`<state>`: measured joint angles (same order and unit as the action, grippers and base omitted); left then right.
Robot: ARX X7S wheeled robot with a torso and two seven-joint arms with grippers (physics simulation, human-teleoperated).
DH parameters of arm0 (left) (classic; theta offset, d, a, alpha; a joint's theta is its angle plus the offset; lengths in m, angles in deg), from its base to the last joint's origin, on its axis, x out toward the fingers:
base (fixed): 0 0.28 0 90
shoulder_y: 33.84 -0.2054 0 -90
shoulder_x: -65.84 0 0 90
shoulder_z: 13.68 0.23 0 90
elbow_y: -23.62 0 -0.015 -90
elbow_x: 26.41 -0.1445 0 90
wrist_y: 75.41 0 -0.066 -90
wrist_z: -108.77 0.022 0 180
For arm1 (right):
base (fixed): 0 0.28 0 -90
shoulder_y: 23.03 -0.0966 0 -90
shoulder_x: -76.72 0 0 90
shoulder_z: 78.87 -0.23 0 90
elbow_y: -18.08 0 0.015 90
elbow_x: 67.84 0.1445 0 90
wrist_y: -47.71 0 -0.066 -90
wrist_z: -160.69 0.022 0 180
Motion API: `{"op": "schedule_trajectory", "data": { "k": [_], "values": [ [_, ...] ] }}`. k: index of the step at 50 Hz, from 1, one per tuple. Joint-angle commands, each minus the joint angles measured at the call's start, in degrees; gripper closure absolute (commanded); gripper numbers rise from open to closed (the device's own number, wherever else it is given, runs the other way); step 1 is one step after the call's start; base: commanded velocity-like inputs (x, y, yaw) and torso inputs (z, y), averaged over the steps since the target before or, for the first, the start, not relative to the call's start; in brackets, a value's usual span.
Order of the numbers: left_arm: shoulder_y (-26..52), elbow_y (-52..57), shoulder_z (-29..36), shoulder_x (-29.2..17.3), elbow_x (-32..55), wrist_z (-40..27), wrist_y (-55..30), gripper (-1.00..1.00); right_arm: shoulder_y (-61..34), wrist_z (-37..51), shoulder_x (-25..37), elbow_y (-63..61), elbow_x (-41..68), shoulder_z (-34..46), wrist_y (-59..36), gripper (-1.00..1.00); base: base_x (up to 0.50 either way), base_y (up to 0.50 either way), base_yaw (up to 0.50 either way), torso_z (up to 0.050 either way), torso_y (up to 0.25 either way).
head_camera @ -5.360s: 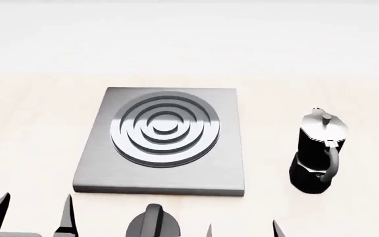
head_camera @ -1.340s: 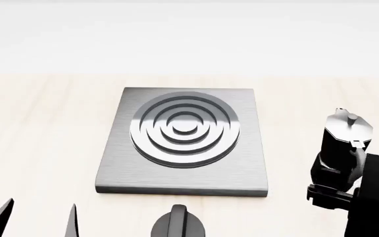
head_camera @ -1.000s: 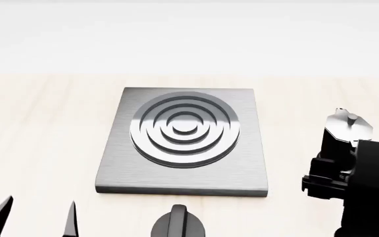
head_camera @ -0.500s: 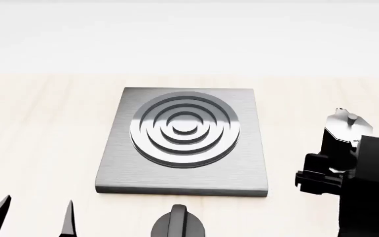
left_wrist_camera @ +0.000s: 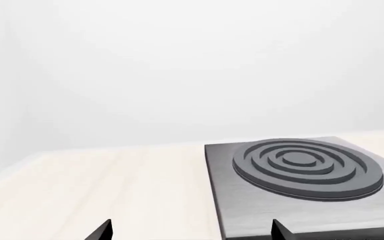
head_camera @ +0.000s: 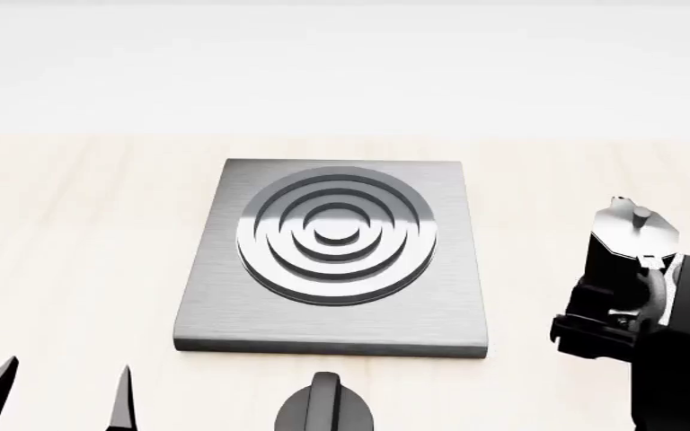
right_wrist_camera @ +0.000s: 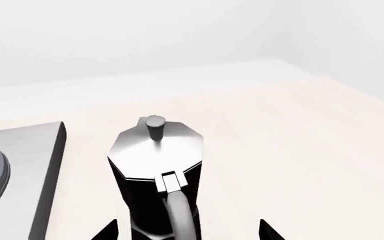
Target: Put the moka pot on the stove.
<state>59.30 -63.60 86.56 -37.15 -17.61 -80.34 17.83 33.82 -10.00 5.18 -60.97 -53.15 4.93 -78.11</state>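
Head view puts the moka pot (head_camera: pixel 628 260) upright on the pale wooden tabletop (head_camera: pixel 69 233), to the right of the stove (head_camera: pixel 334 256) and not touching it — bare wood shows between them. Its silver lid and small knob catch the light, and the curved handle faces me. My right fingers (head_camera: pixel 614 328) sit low against the pot's near side; the dark bulk of the gripper covers the base, with the handle running down into it.

From my right wrist camera the pot (right_wrist_camera: pixel 155 175) fills the middle: faceted black body, silver lid with its knob on top, grey handle dropping between my two finger tips (right_wrist_camera: pixel 105 231), which poke in at either side of the lower edge. They stand spread wider than the handle and well wider than the body; I cannot tell whether they touch the pot. The stove's edge (right_wrist_camera: pixel 42 172) shows just beside the pot.

The stove itself is a flat brushed-grey plate with raised concentric rings at its centre. A short black round knob (head_camera: pixel 321 409) sits just in front of its near edge.

My left fingers (head_camera: pixel 57 400) show only as two dark pointed tips — well apart, holding nothing — low over the tabletop near the stove's front left corner (left_wrist_camera: pixel 245 200).
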Motion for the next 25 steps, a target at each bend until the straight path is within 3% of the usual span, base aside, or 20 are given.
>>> {"op": "schedule_trajectory", "data": {
  "k": [1,25],
  "values": [
    [-0.2,0.1,-0.7,0.0,1.3,0.2,0.4,-1.0,-2.4,-2.9,0.6,7.0,0.3,-0.6,3.2,-1.0,0.0,0.0,0.0,0.0,0.0],
    [0.5,-1.2,-0.4,-0.7,1.9,-0.1,1.5,-1.0,-8.8,-6.9,0.6,24.2,-0.7,1.3,10.3,-1.0,0.0,0.0,0.0,0.0,0.0]
  ]
}}
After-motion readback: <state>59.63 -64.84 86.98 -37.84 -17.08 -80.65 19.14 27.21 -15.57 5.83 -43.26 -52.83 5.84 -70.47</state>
